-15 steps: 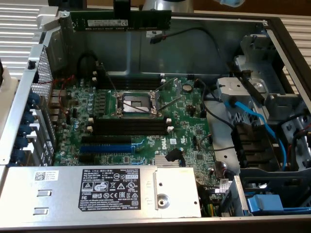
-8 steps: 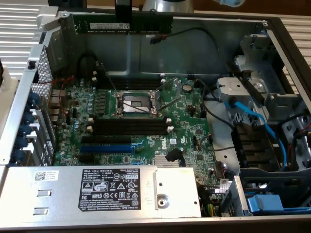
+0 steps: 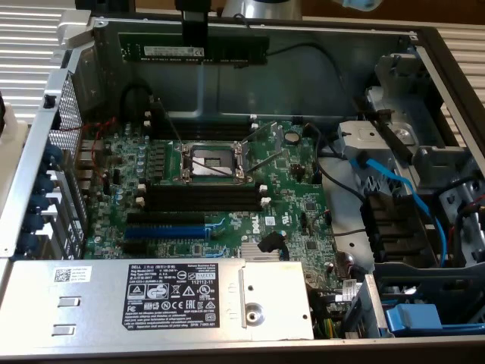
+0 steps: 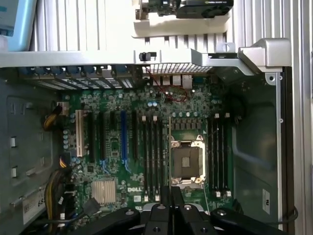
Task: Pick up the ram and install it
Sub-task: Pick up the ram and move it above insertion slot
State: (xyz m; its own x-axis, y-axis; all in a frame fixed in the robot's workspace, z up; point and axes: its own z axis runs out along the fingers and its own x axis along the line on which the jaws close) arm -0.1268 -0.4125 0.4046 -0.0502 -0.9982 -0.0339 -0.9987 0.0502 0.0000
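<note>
The ram (image 3: 227, 51) is a long dark-green stick with a whitish label. It hangs level in front of the far wall of the open computer case, high over the motherboard (image 3: 295, 205). My gripper (image 3: 195, 34) is shut on it near the middle, its black fingers coming down from above. In the wrist view the ram (image 4: 169, 147) appears edge-on as a thin line running out from my gripper (image 4: 170, 198), over the edge of the CPU socket (image 4: 187, 161). Black memory slots (image 3: 204, 199) with white end clips lie beside the CPU socket (image 3: 214, 161), and more slots (image 3: 197, 125) lie on its far side.
A silver power supply (image 3: 151, 296) fills the near side of the case. A drive cage with blue cables (image 3: 394, 182) stands at the exterior view's right. A blue expansion slot (image 3: 178, 227) lies near the memory slots. Another card (image 4: 195, 7) rests outside the case.
</note>
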